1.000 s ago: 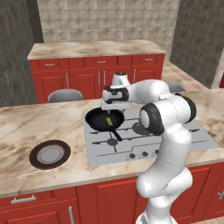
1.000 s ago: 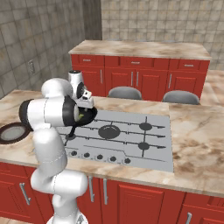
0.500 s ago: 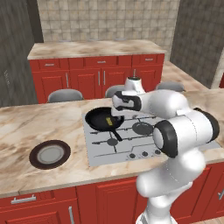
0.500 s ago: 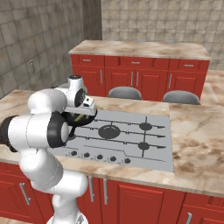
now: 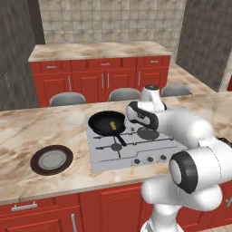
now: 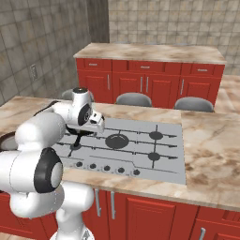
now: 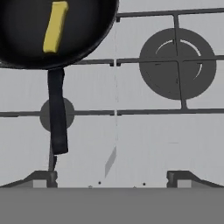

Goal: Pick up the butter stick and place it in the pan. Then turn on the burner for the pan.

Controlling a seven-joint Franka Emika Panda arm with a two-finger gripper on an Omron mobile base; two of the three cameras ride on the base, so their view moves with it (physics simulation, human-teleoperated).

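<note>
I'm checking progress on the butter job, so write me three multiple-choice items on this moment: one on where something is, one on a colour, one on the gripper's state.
1. Where does the butter stick lie?
A. In the pan
B. On the brown plate
C. On the bare counter

2. What colour are the cabinet fronts?
A. White
B. Red
C. Grey

3. How is the gripper?
A. Shut on the butter stick
B. Shut on the pan's handle
C. Open, holding nothing

Answers:
1 A: the hand view shows the yellow bar on the pan's black floor.
2 B: every cabinet door is red.
3 C: the fingertips stand far apart above the bare stove top.
</note>
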